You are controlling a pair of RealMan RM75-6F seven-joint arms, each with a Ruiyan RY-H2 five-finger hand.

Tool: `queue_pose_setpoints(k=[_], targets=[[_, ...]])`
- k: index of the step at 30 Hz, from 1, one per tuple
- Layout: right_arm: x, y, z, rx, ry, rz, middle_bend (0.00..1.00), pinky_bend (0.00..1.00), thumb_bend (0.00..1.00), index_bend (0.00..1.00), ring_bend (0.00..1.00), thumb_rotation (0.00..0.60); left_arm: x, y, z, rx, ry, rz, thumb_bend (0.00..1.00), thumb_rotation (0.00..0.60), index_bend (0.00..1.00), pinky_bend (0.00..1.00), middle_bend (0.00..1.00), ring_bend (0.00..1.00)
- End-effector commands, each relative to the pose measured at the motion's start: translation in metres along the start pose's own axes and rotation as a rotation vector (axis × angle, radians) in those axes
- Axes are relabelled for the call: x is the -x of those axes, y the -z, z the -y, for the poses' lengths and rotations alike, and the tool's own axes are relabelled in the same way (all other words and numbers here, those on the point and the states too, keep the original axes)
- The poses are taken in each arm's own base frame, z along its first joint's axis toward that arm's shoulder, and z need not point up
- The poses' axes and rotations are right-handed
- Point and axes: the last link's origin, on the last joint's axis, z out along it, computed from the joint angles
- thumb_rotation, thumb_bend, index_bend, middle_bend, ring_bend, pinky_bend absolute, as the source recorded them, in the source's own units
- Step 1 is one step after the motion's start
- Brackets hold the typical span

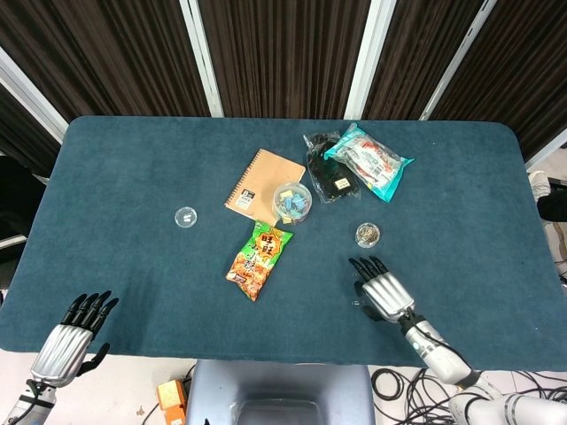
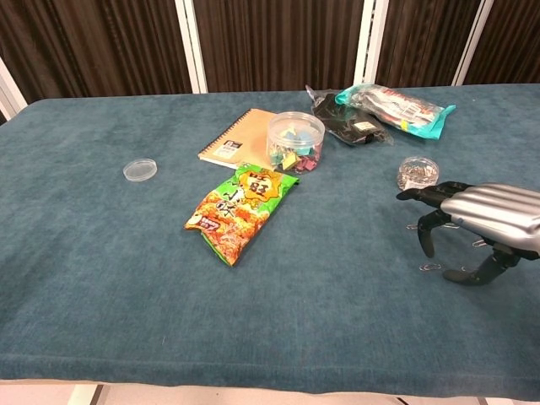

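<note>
Right hand [image 2: 485, 221] hovers spread, empty, over paper clips [image 2: 430, 267].

Your right hand [image 2: 477, 221] is silver across the back with black fingers, and your left hand [image 1: 66, 332] matches it. The table [image 1: 115, 177] under them is deep teal felt. At 12 o'clock of the right hand sits a clear tub of silvery paper clips [image 1: 368, 235]. At 10 o'clock lies the snack bag [image 1: 258, 259], green-edged with an orange and red print, then a tan notebook [image 1: 257, 181] (white label at one corner). Further up, a teal packet [image 1: 372, 164] overlaps a black one [image 1: 328, 181].
</note>
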Motion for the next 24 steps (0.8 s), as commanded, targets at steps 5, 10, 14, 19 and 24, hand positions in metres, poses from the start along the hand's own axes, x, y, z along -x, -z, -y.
queue_pose_setpoints(k=[5, 10, 14, 19, 24], targets=[[0.0016, -0.0026, 0.0031, -0.004, -0.003, 0.003, 0.0, 0.0, 0.28, 0.51, 0.0, 0.6, 0.0006, -0.0001, 0.0012, -0.001, 0.001, 0.004, 0.38, 0.6, 0.0, 0.0, 0.0, 0.0], [0.0042, -0.0047, 0.0044, -0.003, 0.003, 0.015, 0.0, 0.0, 0.32, 0.53, 0.0, 0.6, 0.0009, 0.0002, 0.0017, -0.002, 0.001, 0.006, 0.38, 0.6, 0.0, 0.0, 0.0, 0.0], [0.0053, -0.0055, 0.0047, -0.001, 0.006, 0.017, 0.0, 0.0, 0.32, 0.55, 0.0, 0.6, 0.0005, 0.0004, 0.0022, -0.003, 0.001, 0.006, 0.38, 0.6, 0.0, 0.0, 0.0, 0.0], [0.0053, -0.0047, 0.0053, -0.004, 0.004, 0.014, 0.0, 0.0, 0.32, 0.58, 0.0, 0.6, 0.0009, 0.0005, 0.0022, -0.004, -0.001, 0.01, 0.38, 0.6, 0.0, 0.0, 0.0, 0.0], [0.0052, -0.0037, 0.0057, -0.004, 0.008, 0.012, 0.01, 0.0, 0.32, 0.62, 0.0, 0.6, 0.0011, 0.0002, 0.0021, -0.003, 0.0, 0.012, 0.38, 0.6, 0.0, 0.0, 0.0, 0.0]])
